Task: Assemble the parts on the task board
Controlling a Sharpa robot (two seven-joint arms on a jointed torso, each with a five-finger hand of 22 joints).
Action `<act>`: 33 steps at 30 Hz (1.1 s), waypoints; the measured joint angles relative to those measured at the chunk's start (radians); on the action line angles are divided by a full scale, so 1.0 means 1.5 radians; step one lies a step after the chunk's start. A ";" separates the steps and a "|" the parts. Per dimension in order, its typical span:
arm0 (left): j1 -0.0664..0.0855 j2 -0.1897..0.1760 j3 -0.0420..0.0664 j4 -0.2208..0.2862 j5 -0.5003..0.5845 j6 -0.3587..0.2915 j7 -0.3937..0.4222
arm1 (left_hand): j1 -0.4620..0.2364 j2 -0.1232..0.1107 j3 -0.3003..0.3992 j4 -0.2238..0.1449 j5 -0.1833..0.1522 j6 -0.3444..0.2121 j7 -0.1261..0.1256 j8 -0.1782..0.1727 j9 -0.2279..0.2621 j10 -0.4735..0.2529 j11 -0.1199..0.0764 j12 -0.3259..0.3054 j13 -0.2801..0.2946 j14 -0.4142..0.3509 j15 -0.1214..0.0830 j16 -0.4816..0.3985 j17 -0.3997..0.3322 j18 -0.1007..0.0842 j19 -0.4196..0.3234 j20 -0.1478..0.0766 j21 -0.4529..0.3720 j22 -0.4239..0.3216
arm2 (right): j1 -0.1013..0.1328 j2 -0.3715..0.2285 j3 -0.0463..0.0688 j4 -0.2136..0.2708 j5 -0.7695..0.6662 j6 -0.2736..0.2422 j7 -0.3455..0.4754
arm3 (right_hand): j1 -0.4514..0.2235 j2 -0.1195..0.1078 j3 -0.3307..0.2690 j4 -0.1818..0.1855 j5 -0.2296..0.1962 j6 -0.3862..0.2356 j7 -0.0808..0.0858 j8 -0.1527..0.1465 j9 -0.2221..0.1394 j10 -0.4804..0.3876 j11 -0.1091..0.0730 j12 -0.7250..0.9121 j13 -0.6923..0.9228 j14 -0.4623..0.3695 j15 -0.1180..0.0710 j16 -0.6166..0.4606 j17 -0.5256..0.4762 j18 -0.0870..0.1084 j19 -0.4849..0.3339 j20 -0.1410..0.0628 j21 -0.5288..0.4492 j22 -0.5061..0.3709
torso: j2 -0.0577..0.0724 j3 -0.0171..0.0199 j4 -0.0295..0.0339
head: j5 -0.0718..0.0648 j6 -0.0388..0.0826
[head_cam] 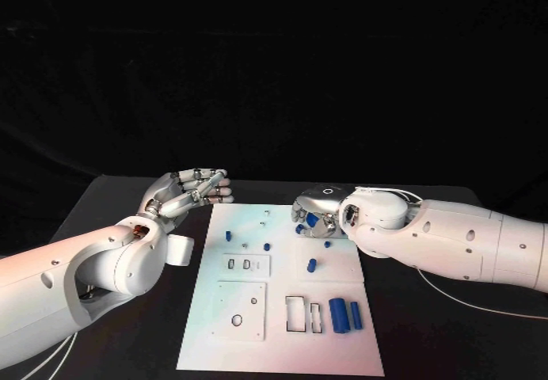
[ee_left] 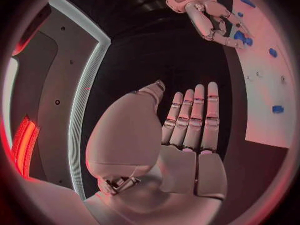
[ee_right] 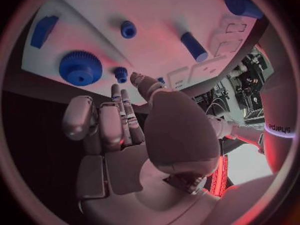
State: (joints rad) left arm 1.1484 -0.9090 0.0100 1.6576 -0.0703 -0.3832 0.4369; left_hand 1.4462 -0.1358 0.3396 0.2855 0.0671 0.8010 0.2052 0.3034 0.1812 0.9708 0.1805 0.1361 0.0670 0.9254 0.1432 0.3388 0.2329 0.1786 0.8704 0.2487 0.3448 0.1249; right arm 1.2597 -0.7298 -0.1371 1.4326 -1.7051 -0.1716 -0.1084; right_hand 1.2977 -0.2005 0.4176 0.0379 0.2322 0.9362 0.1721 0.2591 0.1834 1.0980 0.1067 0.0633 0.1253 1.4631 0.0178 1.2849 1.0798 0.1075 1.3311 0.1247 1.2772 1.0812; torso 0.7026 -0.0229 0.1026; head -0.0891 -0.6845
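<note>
The white task board (head_cam: 286, 332) lies in the middle of the black table. Blue parts sit on it: a small piece (head_cam: 229, 235) at the far left, a peg (head_cam: 312, 264) and two cylinders (head_cam: 346, 314) near the front right. My left hand (head_cam: 188, 194) hovers just off the board's far left corner, fingers straight (ee_left: 194, 120), holding nothing. My right hand (head_cam: 320, 210) is over the far right edge, above a blue gear (ee_right: 81, 67). Its fingers (ee_right: 122, 110) reach toward a small blue gear (ee_right: 120, 74) without gripping it.
Cut-out slots (head_cam: 302, 314) and holes (head_cam: 237, 321) mark the board's front half. Black table (head_cam: 126, 206) surrounds the board. A white cable (head_cam: 480, 305) runs under the right arm. The right hand (ee_left: 212, 15) also appears in the left wrist view, near blue parts (ee_left: 240, 35).
</note>
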 measured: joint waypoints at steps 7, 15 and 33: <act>0.000 0.000 0.001 0.000 0.000 0.001 -0.001 | 0.000 0.000 0.000 0.000 0.000 0.000 0.000 0.000 -0.001 0.000 0.000 0.000 0.000 -0.002 0.002 -0.003 0.000 0.000 0.000 0.000 0.000 0.000 | -0.003 0.003 0.000 -0.005 -0.006 0.003 0.000 | 0.006 0.006 0.014 0.003 0.003 0.006 0.001 0.005 0.003 0.009 0.001 0.000 0.001 0.000 0.000 0.015 0.013 0.000 0.004 0.000 0.015 0.023 | 0.003 -0.0017 0.0036 | -0.005 -0.003; 0.000 0.001 0.001 -0.001 0.000 0.003 -0.002 | 0.000 0.000 0.000 0.000 0.000 0.000 0.000 0.000 -0.001 0.000 0.000 0.000 0.000 -0.002 0.002 -0.003 0.000 0.000 0.000 0.000 0.000 0.000 | -0.005 0.005 0.000 -0.010 -0.008 0.004 0.000 | 0.010 0.010 0.038 0.009 -0.009 0.016 0.001 0.010 0.006 0.021 0.001 0.000 0.002 0.000 0.000 0.032 0.028 -0.010 0.014 0.000 0.033 0.050 | 0.005 -0.0033 0.0079 | -0.010 -0.007; 0.000 -0.002 0.001 -0.001 0.000 0.007 -0.006 | 0.000 0.000 0.000 0.000 0.000 0.000 0.000 0.000 -0.001 -0.003 0.002 0.000 0.000 -0.002 0.002 -0.003 0.000 0.000 0.000 0.000 0.000 -0.001 | -0.005 0.009 0.001 -0.024 -0.008 0.002 -0.002 | 0.023 0.029 0.089 0.001 -0.037 0.029 -0.005 0.021 0.019 0.042 -0.006 -0.001 0.002 0.000 0.000 0.048 0.038 -0.010 0.021 -0.002 0.053 0.084 | 0.009 -0.0055 0.0140 | -0.020 -0.008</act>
State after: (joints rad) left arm 1.1488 -0.9113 0.0118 1.6566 -0.0708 -0.3722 0.4280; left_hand 1.4462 -0.1357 0.3395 0.2855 0.0671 0.8009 0.2052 0.3034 0.1803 0.9668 0.1842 0.1361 0.0671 0.9219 0.1467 0.3349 0.2336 0.1785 0.8703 0.2487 0.3448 0.1238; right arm 1.2525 -0.7167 -0.1352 1.3974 -1.7178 -0.1689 -0.1119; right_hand 1.3329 -0.1565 0.5511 0.0388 0.1760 0.9790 0.1645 0.2899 0.2122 1.1609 0.0977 0.0613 0.1283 1.4630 0.0178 1.3575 1.1374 0.0924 1.3628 0.1216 1.3571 1.2079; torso 0.7158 -0.0312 0.1236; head -0.1192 -0.6959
